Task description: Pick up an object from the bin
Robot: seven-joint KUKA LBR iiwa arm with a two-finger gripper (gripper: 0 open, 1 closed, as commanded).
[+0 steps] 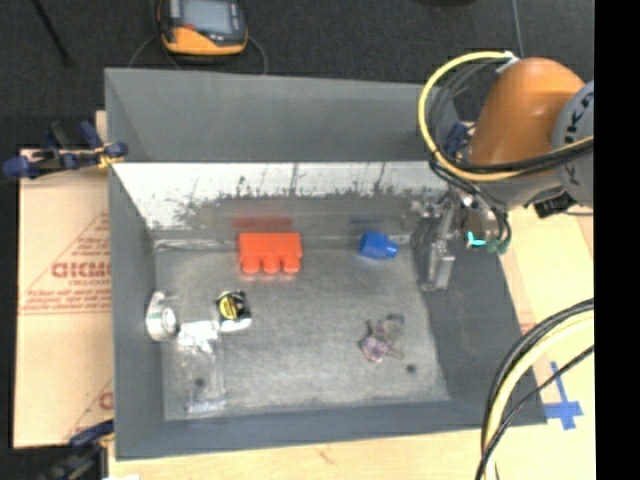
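Hovering at right side of bin (300, 118), pincer (436, 268) is seen near blue block (377, 246); wide or narrow cannot be told.

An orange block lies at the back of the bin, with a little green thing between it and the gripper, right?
Not quite. The camera view shows the little thing between the orange block and the gripper is blue, not green. The block does lie at the back of the bin.
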